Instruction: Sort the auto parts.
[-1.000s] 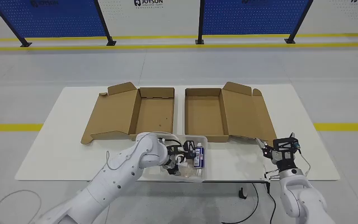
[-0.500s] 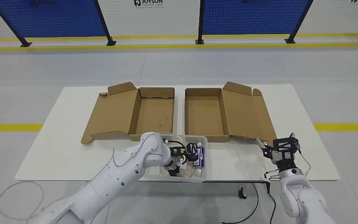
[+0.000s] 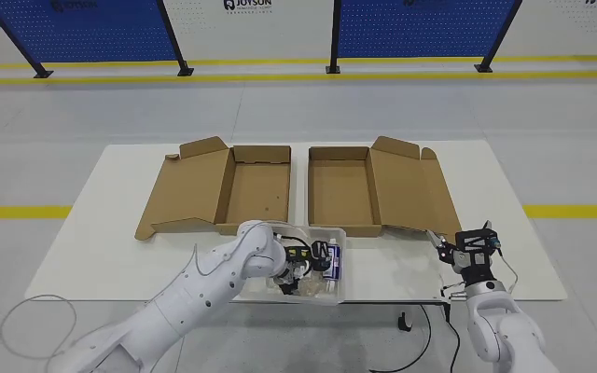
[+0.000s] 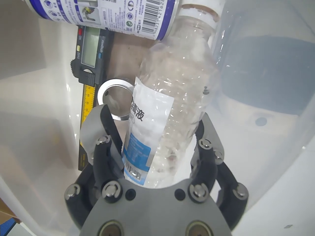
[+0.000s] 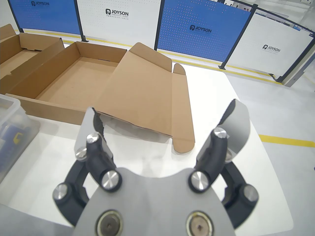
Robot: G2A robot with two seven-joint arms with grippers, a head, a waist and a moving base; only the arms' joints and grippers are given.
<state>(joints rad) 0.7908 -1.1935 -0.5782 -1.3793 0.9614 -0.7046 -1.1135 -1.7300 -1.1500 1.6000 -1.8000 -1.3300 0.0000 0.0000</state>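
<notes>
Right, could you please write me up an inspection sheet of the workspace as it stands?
Surface: white table carrying boxes and bin.
Job's things: left cardboard box and right cardboard box open, side by side; clear bin holds clear bottle, spray can, digital caliper, metal ring.
Clutter: nothing seen.
Grippers: left gripper in the bin, around the clear bottle; right gripper over the table, jaws open.
Cables: black cable hanging below the table's near edge.
Surroundings: blue and white partition panels, yellow floor lines.

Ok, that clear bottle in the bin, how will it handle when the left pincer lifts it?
The clear bottle looks empty, so probably light. Its thin crinkled wall may dent under squeeze. Round and lying on its side, it could roll or slip.
</notes>
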